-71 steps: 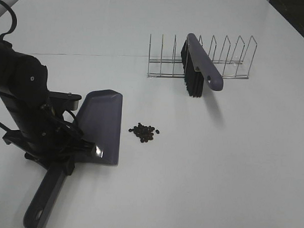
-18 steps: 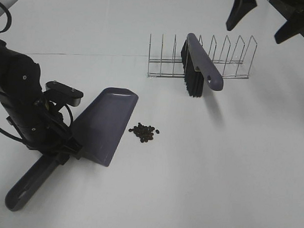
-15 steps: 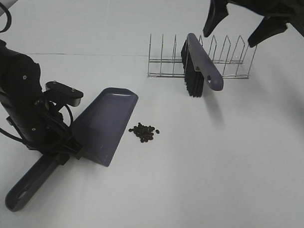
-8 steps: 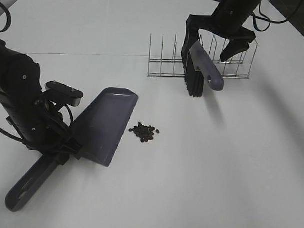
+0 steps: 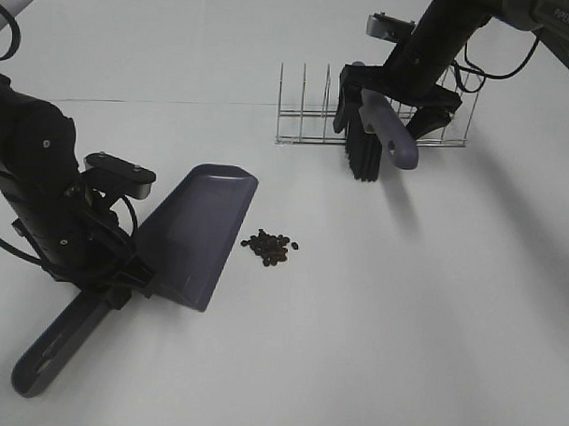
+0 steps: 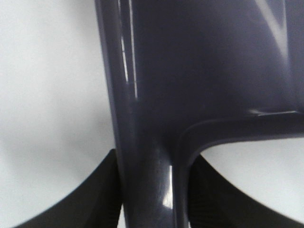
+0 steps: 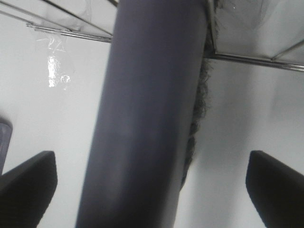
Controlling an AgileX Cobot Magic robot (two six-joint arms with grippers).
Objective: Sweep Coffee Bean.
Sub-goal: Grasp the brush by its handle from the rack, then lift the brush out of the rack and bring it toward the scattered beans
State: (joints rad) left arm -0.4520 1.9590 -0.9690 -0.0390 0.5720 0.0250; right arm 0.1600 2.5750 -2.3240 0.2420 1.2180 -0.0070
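A small cluster of dark coffee beans [image 5: 269, 247] lies on the white table. The grey-purple dustpan [image 5: 195, 233] rests on the table just left of them, its wide mouth slanted toward them. My left gripper [image 5: 109, 284] is shut on the dustpan's handle [image 6: 147, 156], with a black finger [image 6: 92, 199] on each side. The brush [image 5: 376, 123], with a grey-purple handle and black bristles, leans in the wire rack [image 5: 306, 130]. My right gripper [image 5: 386, 106] is open and straddles the brush handle [image 7: 147, 118], its fingertips [image 7: 28, 183] clear of it on both sides.
The wire rack stands at the back of the table with several empty slots; its wires [image 7: 71, 35] run close to the right gripper. White table surface [image 5: 402, 320] stretches to the right of and in front of the beans. The table's dark far edge is at the top right.
My right arm came in from the top right and lowered its open gripper over the brush handle. Earlier the left arm swung the dustpan's mouth toward the beans; it has held still since.
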